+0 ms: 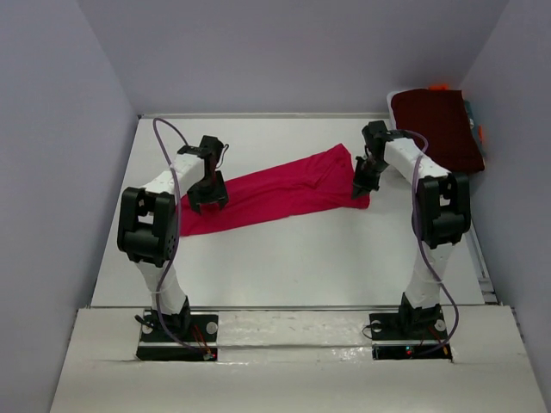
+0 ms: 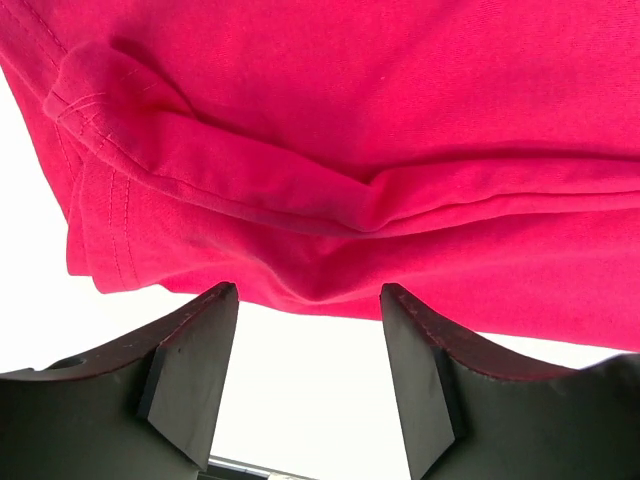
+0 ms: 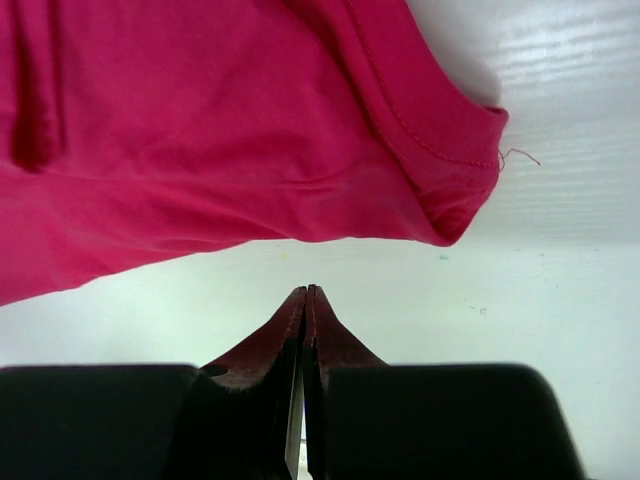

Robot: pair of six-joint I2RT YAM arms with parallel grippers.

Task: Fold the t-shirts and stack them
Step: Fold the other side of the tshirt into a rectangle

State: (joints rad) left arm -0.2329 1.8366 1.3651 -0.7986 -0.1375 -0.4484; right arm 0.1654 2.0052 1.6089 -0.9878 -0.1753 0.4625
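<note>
A crimson-pink t-shirt (image 1: 275, 194) lies folded lengthwise in a long slanted band across the white table (image 1: 284, 267). My left gripper (image 1: 207, 196) hovers over its left end, open, with nothing between its jaws; the shirt's hem (image 2: 350, 190) lies just beyond the fingertips (image 2: 225, 300). At the shirt's right end my right gripper (image 1: 362, 185) is shut and empty, its tips (image 3: 308, 292) a little short of the cloth's corner (image 3: 450, 215). A dark maroon folded t-shirt (image 1: 435, 125) rests at the back right.
Grey walls close in the table on the left, back and right. The maroon garment sits in a pale bin (image 1: 394, 96) against the right wall, with small orange items (image 1: 437, 87) beside it.
</note>
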